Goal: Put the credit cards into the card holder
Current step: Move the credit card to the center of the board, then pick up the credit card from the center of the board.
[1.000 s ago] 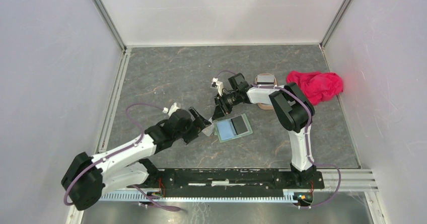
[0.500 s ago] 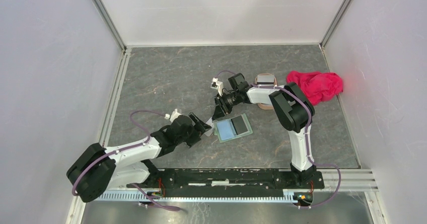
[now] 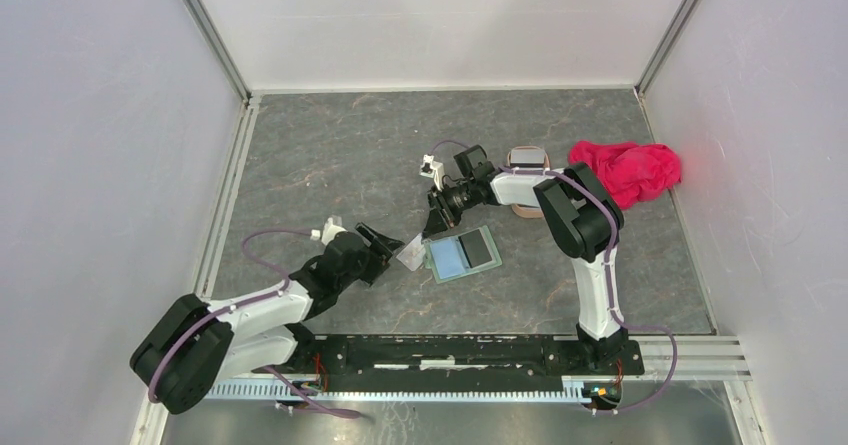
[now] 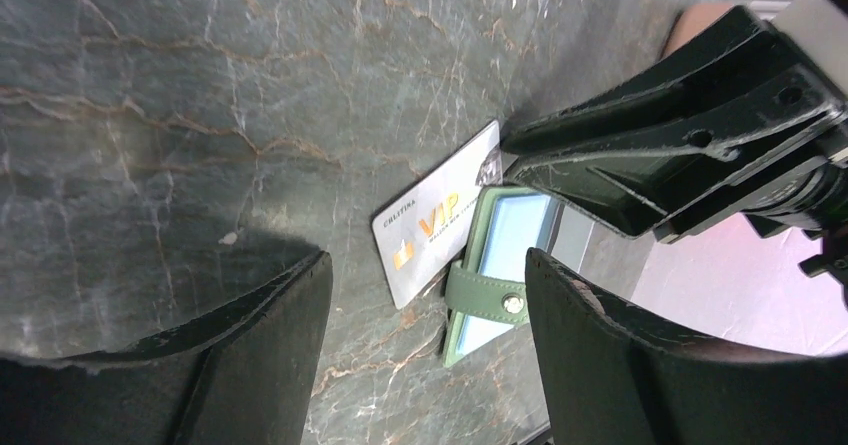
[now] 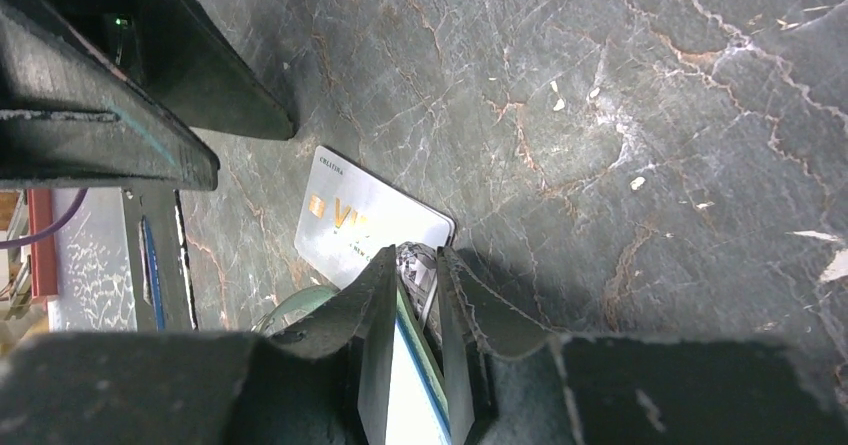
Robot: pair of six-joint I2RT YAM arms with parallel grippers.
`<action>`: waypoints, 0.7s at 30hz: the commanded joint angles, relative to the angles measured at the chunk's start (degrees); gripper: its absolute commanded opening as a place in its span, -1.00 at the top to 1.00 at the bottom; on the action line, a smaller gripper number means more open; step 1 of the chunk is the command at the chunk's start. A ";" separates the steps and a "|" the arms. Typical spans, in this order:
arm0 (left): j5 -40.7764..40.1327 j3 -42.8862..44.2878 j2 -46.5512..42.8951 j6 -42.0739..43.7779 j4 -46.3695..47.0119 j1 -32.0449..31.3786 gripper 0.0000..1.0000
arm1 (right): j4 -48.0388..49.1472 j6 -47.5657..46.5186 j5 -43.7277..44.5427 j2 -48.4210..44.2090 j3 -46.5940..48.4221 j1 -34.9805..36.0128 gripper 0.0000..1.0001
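Sage-green card holder point(image 3: 452, 257) lying open on the grey marbled tabletop point(image 3: 330, 155), a dark card point(image 3: 481, 249) in its right half. A whitish card point(image 3: 412, 254) lies flat just left of it. A red-pink cloth point(image 3: 625, 170) and a pinkish-brown tray point(image 3: 527, 155) sit side by side, at the far right.

The top view alone shows both arms whole. The left arm lies low, stretched from its base toward the centre. The right arm rises from its base, bends at the elbow and reaches leftward, wrist turned down onto the holder's far left corner.

The left wrist view adds the whitish card's gold "VIP" print and the holder's green strap point(image 4: 487, 300) with its snap. The card's long edge meets the holder's edge (touching or tucked under: cannot tell). The left tool point(image 4: 428, 265) stands open and empty, its fingertips short of the card.

The right wrist view shows the right tool point(image 5: 412, 265) with its fingers point(image 5: 375, 295) nearly together, at the whitish card's corner.
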 commanded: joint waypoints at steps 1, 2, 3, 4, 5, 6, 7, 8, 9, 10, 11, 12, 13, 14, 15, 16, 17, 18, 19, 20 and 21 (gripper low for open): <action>2.47 -2.25 1.45 5.86 3.41 3.16 -0.55 | -4.39 -2.97 4.48 3.50 -0.11 -0.41 0.45; 3.74 -2.27 2.49 6.67 4.50 3.89 -0.54 | -4.53 -3.05 4.56 3.70 -0.09 -0.54 0.45; 4.96 -2.32 3.79 7.30 5.83 4.64 -0.54 | -4.64 -3.11 4.57 3.84 0.00 -0.61 0.46; 6.36 -2.63 5.10 7.81 7.83 5.43 -0.53 | -4.91 -3.28 4.57 3.99 0.21 -0.60 0.46; 7.67 -2.97 6.72 8.02 9.99 6.02 -0.49 | -5.20 -3.41 4.57 4.10 0.28 -0.68 0.45; 9.00 -3.24 8.31 8.10 12.52 6.38 -0.46 | -5.28 -3.42 4.57 4.17 0.27 -0.66 0.46; 10.00 -3.27 9.83 8.16 14.46 6.57 -0.43 | -5.28 -3.42 4.57 4.22 0.26 -0.77 0.46; 11.10 -3.06 11.35 8.30 15.78 6.63 -0.42 | -5.28 -3.42 4.57 4.19 0.22 -0.85 0.46; 11.83 -2.99 12.65 8.48 17.08 6.68 -0.39 | -5.26 -3.42 4.56 4.26 0.18 -0.86 0.46; 12.39 -2.90 13.77 8.51 18.14 6.72 -0.35 | -5.24 -3.42 4.57 4.24 0.17 -0.86 0.46; 12.56 -2.78 14.43 8.64 18.56 6.73 -0.33 | -5.20 -3.44 4.57 4.19 0.11 -0.85 0.46; 12.58 -2.60 14.59 8.76 18.41 6.77 -0.33 | -5.22 -3.42 4.57 4.17 0.17 -0.94 0.46; 12.47 -2.44 14.32 9.09 17.70 6.80 -0.33 | -5.24 -3.43 4.54 4.17 0.17 -0.92 0.46; 12.16 -2.25 13.53 9.55 16.09 6.80 -0.33 | -5.29 -3.42 4.51 4.13 0.17 -0.95 0.46; 11.86 -2.01 12.79 10.38 14.49 6.77 -0.33 | -5.24 -3.42 4.55 4.09 0.17 -0.95 0.46; 11.32 -1.63 11.74 10.96 12.47 6.81 -0.33 | -5.21 -3.42 4.57 4.08 0.17 -0.94 0.47; 10.79 -1.17 10.86 12.27 10.29 6.86 -0.34 | -5.25 -3.50 4.57 4.13 0.13 -0.99 0.46; 10.45 -0.76 9.94 13.16 8.41 6.92 -0.35 | -5.13 -3.42 4.57 4.13 0.09 -0.97 0.46; 10.29 -0.48 9.12 13.97 6.78 7.05 -0.36 | -5.13 -3.51 4.56 4.20 0.09 -1.07 0.46; 10.39 -0.39 8.44 14.54 5.57 7.26 -0.36 | -5.15 -3.51 4.56 4.19 0.09 -1.06 0.47; 10.77 -0.30 7.68 14.99 4.23 7.52 -0.37 | -5.13 -3.51 4.49 4.27 0.09 -1.08 0.46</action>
